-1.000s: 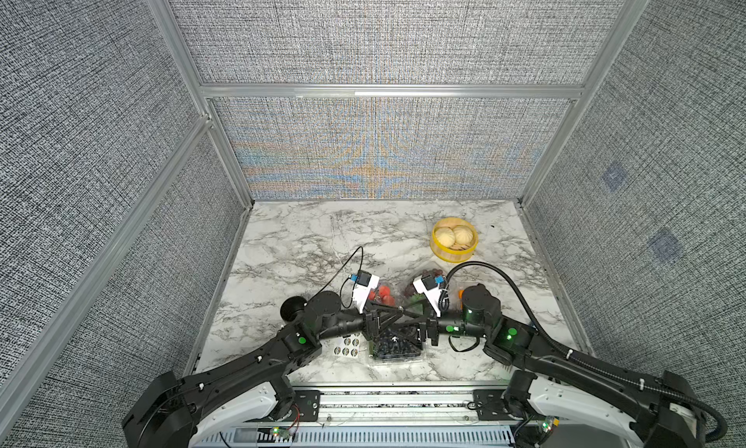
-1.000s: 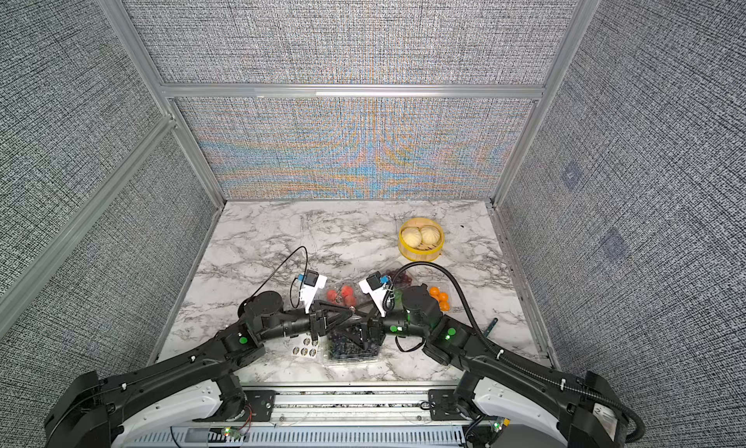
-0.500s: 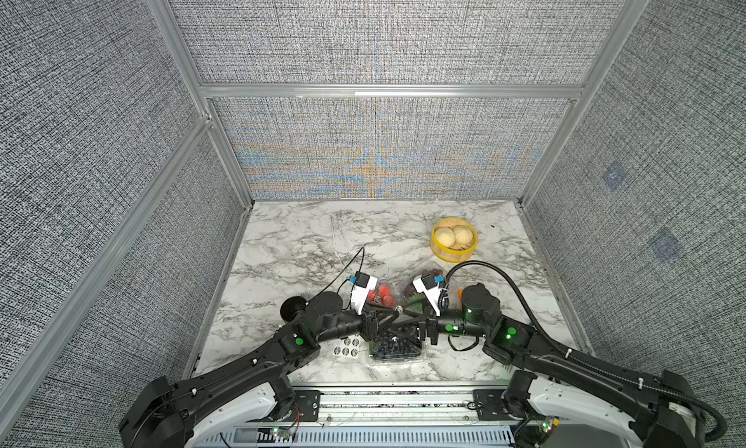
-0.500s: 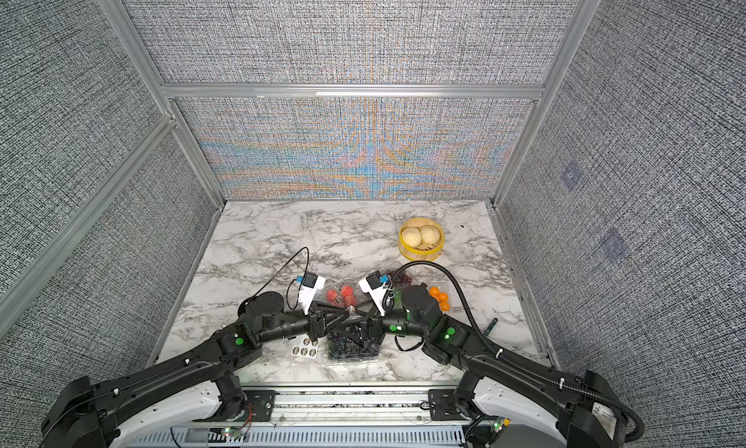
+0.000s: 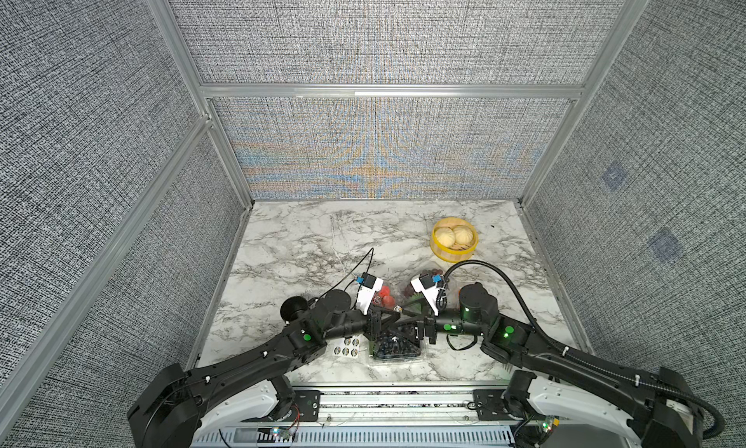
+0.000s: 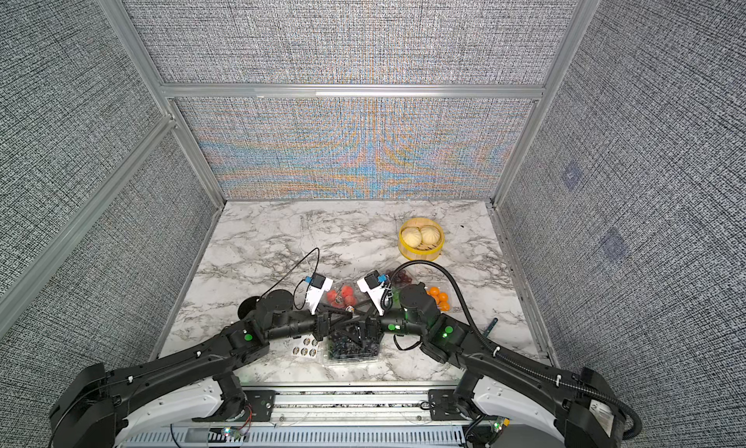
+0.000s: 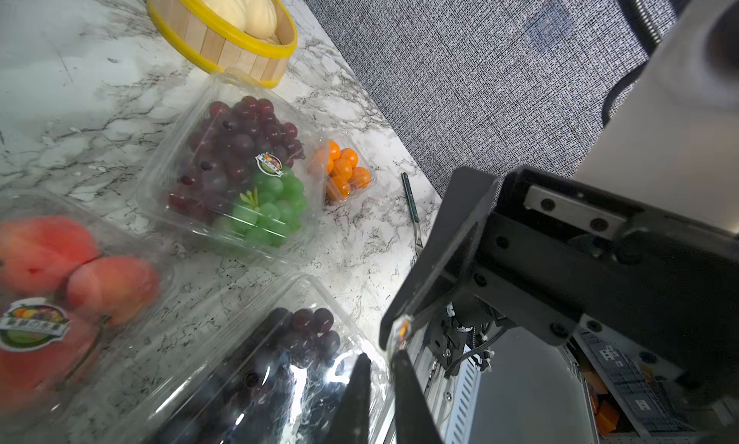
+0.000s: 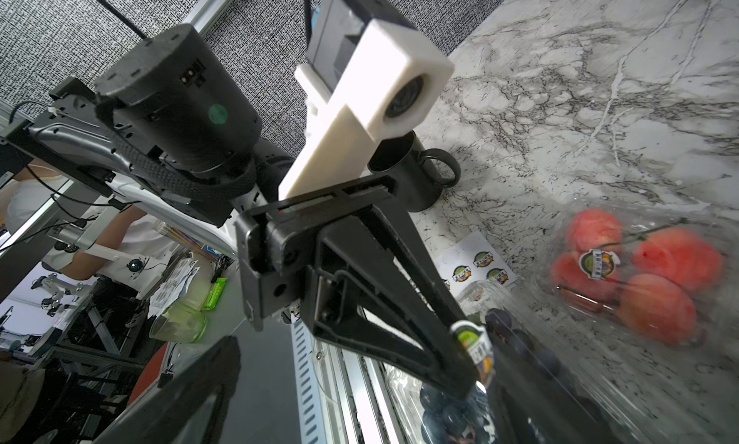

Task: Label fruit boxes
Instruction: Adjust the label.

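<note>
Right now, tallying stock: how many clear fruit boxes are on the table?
4. Dark-grape box frontmost; red-fruit box behind it; purple-and-green grape box right of that; orange-fruit box rightmost. None appears hidden.

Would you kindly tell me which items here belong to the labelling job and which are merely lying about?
Job: peach box; mixed grape box; orange-fruit box; dark grape box; sticker sheet.

Lying about: steamer basket; black mug; small tool.

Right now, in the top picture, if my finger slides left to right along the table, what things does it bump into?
Black mug → sticker sheet → red-fruit box → orange-fruit box → small tool with a dark handle.
</note>
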Action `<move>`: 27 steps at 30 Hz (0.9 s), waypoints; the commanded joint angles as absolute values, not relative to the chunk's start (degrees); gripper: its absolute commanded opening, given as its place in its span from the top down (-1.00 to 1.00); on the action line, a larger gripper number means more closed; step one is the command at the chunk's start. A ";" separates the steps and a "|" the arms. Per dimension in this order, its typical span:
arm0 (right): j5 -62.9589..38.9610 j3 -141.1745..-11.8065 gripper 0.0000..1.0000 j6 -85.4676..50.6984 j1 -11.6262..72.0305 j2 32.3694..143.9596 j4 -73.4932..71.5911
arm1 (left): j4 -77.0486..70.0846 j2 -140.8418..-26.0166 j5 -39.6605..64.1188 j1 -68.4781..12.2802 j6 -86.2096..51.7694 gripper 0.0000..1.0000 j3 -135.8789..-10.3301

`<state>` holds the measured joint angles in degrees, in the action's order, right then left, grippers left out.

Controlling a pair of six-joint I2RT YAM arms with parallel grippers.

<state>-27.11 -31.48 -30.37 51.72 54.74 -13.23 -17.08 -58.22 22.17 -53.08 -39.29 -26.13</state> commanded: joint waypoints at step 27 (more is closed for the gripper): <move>-32.51 -30.53 0.00 -28.65 49.68 57.57 -12.84 | -18.50 -53.78 25.42 -53.61 -40.69 1.00 -20.82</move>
<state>-29.54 -29.93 -28.91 49.65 56.31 -10.41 -17.96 -53.82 24.64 -53.58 -40.93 -20.86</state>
